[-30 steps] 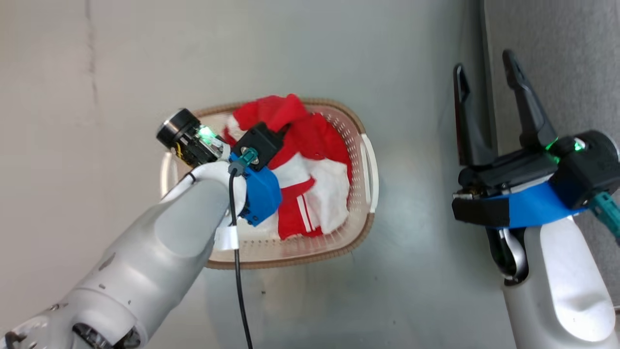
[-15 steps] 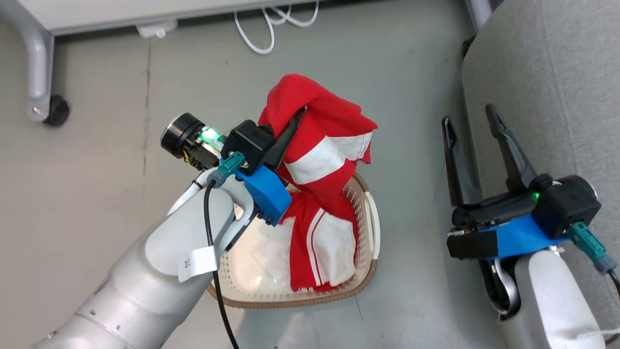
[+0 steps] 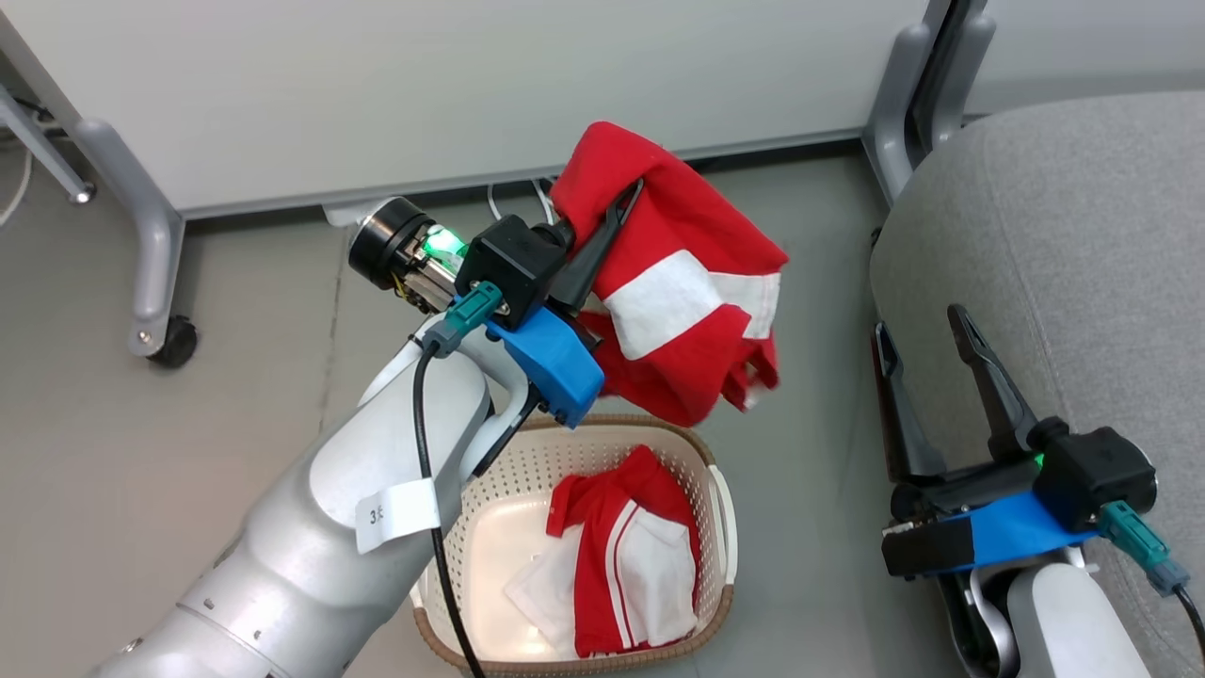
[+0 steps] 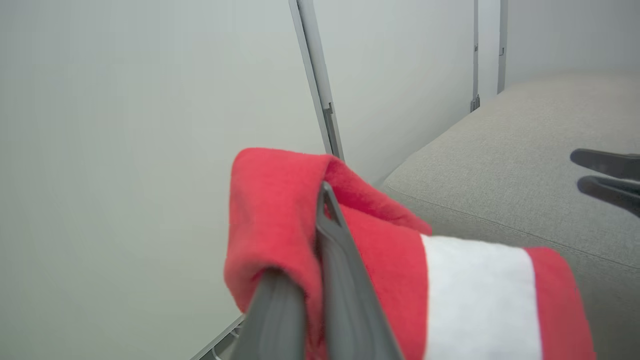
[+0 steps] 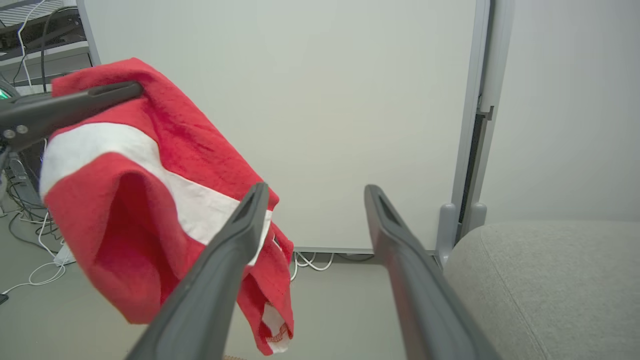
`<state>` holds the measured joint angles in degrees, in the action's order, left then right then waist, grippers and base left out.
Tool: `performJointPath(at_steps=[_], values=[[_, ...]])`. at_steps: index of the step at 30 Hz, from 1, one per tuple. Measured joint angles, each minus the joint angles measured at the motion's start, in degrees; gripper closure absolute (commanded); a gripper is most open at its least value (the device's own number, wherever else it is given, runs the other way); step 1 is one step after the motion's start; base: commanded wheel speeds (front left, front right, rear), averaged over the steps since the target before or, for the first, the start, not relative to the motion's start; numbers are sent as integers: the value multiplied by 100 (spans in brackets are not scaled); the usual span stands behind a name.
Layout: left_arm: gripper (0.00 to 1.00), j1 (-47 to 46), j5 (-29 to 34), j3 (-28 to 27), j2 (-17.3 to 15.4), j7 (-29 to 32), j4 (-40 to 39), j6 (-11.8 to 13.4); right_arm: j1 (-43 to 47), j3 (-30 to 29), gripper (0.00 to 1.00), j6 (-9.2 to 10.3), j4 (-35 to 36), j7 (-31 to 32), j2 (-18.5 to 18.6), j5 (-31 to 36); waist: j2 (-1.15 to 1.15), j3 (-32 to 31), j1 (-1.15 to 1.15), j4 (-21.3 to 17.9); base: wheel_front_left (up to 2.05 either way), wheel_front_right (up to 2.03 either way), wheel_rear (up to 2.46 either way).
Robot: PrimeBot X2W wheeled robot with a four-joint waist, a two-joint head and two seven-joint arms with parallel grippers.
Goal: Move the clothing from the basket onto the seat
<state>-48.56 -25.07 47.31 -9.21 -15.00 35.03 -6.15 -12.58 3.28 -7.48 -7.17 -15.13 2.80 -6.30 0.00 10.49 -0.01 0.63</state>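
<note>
My left end effector (image 3: 621, 202) is clamped shut on a red and white garment (image 3: 687, 311). It pinches a fold near the top, so the rest hangs free in the air above the basket (image 3: 555, 461), clear of its rim. The garment has not reached the seat (image 3: 1064, 235). That grey cushion lies off to my right, and nothing red lies on the part of it I can see. My right end effector (image 3: 918, 325) holds nothing. Its fingers are spread wide, and it hovers just beside the seat's near edge. More clothing (image 3: 621, 556) lies in the basket: a red piece with thin white stripes, over something white at the bottom. I judge the task to be in its early-to-middle part, with one piece lifted out but not delivered and at least one more to fetch. For the piece I hold, what is left is the handover to my right end effector, the carry across to the cushion and the release.
</note>
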Motion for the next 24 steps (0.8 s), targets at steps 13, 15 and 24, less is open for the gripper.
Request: performJointPath(at_steps=[13, 15, 24], values=[[100, 15, 30, -15, 36, 0, -10, -44, 244, -70, 0, -1, 31, 0, 0, -25, 0, -396, 1, 83, 0, 0, 0], [100, 16, 36, -26, 30, 0, -11, -46, 242, -49, 0, 0, 57, 0, 0, -34, 0, -391, 1, 85, 0, 0, 0], [100, -1, 94, -71, 25, 0, -21, -47, -234, 598, 0, -1, 204, 0, -1, -32, 0, -271, 1, 83, 0, 0, 0]])
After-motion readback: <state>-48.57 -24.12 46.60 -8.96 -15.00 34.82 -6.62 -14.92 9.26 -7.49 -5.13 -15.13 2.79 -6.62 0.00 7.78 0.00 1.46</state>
